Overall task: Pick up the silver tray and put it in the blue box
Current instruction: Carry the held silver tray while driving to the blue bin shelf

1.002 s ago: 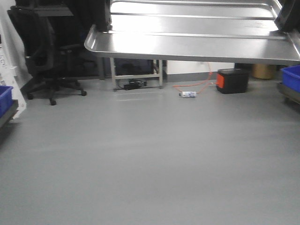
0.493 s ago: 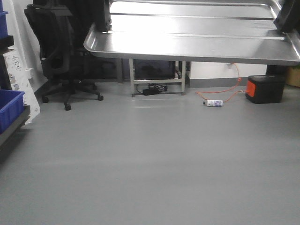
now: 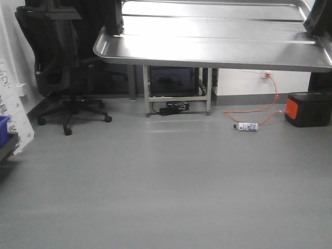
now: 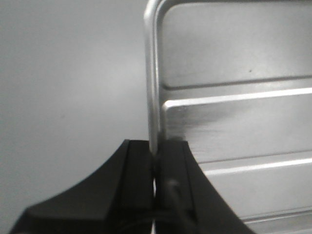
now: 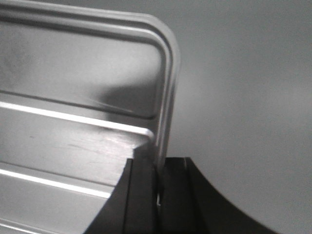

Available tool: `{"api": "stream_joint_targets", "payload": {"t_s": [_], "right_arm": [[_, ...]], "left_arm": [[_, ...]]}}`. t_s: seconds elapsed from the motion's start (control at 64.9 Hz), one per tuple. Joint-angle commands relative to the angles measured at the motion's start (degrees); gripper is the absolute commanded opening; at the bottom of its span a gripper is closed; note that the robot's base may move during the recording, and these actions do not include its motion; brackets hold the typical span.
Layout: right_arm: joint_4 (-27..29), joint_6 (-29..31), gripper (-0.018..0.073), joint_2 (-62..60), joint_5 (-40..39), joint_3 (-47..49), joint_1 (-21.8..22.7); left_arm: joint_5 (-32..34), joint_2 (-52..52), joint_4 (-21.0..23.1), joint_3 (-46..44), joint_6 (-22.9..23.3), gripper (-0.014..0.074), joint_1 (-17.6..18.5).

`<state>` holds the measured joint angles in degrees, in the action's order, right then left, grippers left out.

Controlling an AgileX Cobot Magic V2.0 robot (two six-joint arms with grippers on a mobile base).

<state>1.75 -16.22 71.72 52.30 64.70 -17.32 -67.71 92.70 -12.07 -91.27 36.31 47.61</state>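
Observation:
The silver tray (image 3: 207, 41) hangs level across the top of the front view, shiny, with long raised ribs. My left gripper (image 3: 113, 26) is shut on its left rim and my right gripper (image 3: 317, 21) on its right rim. In the left wrist view the black fingers (image 4: 141, 170) of the left gripper (image 4: 157, 146) pinch the rolled rim of the tray (image 4: 234, 122). The right wrist view shows the right gripper (image 5: 160, 163) clamped the same way on the tray (image 5: 78, 97). A sliver of a blue box (image 3: 3, 124) shows at the left edge.
Grey floor (image 3: 166, 187) lies below the tray. A black office chair (image 3: 57, 67) stands at back left and a metal table frame (image 3: 176, 93) at the back. On the right are a bottle (image 3: 248, 126), an orange cable (image 3: 270, 98) and a black-and-orange case (image 3: 310, 109).
The background has slid right in the front view: table frame, bottle and case moved right, and the blue box at left has nearly left the frame. The tray stays fixed between both grippers.

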Motion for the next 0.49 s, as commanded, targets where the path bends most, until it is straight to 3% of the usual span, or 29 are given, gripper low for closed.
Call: {"api": "stream_joint_targets", "payload": {"t_s": [0.0,0.478], "right_arm": [[-2.16,0.89,0.0058,-1.54,-3.45,1.94,0.36],[-2.16,0.89,0.0058,-1.54,-3.45,1.94,0.36]], "left_arm": [[-0.78,-2.85,-2.01,-1.15,-1.3,-0.0105,0.38],[-0.78,-2.85,-1.49,-1.15,-1.3,-0.0105,0.38]]}}
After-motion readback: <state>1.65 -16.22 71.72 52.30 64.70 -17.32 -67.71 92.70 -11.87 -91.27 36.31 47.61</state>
